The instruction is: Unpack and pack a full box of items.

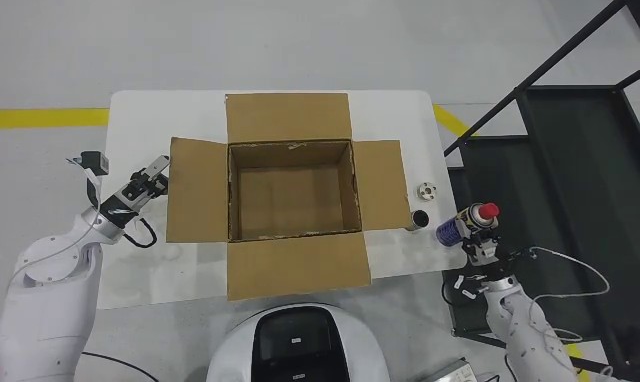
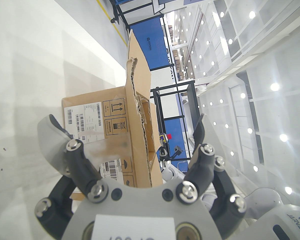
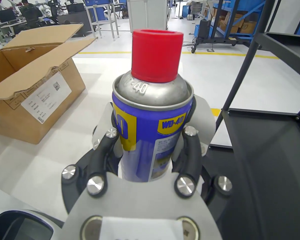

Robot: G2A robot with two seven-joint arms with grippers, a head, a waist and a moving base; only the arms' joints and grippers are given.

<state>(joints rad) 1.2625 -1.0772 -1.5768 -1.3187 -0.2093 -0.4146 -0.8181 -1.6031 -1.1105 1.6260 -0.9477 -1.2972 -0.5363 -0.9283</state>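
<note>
My left tool (image 1: 157,178) hangs wide open and empty, just beside the left flap of the one open brown cardboard box (image 1: 197,190) at mid-frame on the white tabletop (image 1: 150,122). My right tool (image 3: 152,123) is clamped on one blue, red-capped spray can (image 1: 472,220) at the tabletop's right edge. Between can and box stand two small pieces, a pale ring (image 1: 428,191) and a dark cylinder (image 1: 420,220).

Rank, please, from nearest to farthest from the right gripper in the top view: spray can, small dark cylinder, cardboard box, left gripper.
1. spray can, held by the right gripper.
2. small dark cylinder, beside the box's right flap.
3. cardboard box, mid-table.
4. left gripper, beyond the box's left flap.
</note>
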